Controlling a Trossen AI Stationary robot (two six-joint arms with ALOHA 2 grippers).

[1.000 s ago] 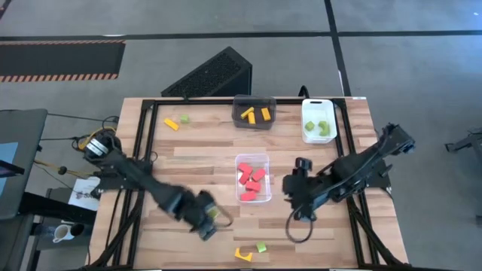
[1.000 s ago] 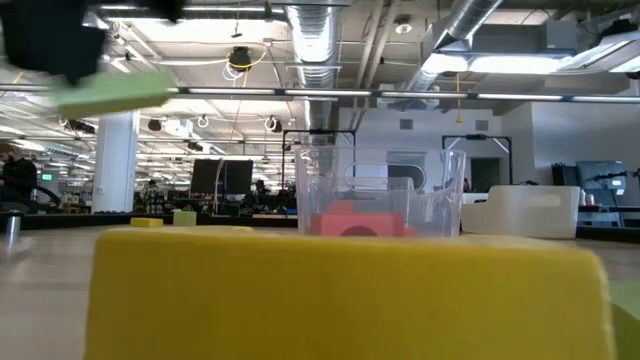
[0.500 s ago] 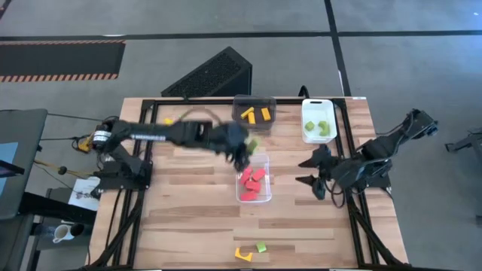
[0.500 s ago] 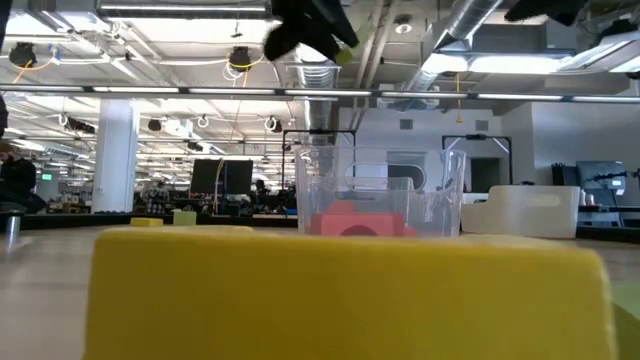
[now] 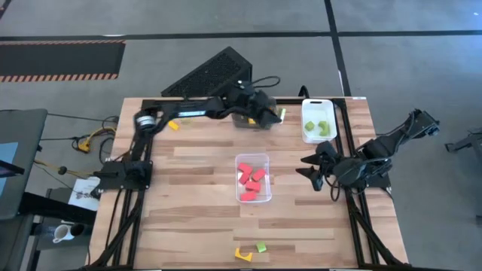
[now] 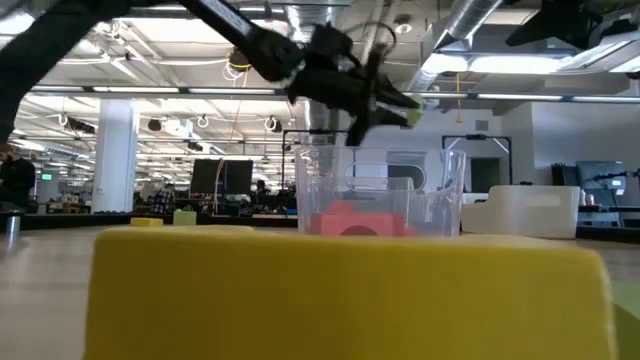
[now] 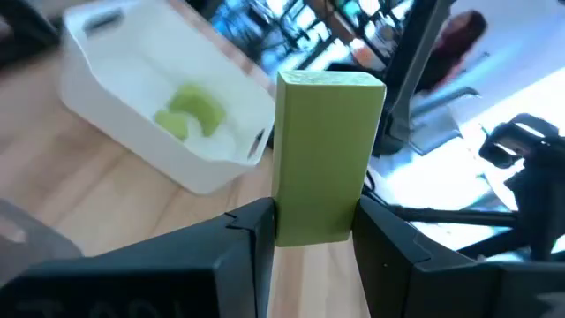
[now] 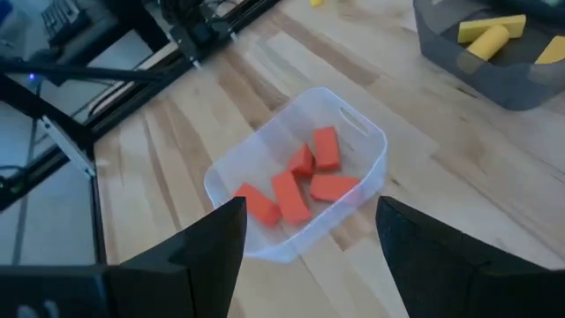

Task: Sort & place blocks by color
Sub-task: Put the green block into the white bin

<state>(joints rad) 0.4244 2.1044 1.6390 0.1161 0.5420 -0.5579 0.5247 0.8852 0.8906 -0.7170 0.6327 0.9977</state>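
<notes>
Left gripper (image 5: 273, 116), near the table's far edge, clenches a green bar (image 7: 327, 159); it should release over the white bin (image 5: 318, 120). Right gripper (image 5: 310, 167) waits released.

Half a second ago the left hand (image 5: 273, 117) hung just beside the clear plastic bin of red blocks (image 5: 253, 179); now, gripping the light green bar-shaped block (image 7: 325, 156), it has swung beyond that bin, toward the white rectangular bin (image 5: 318, 120).
</notes>
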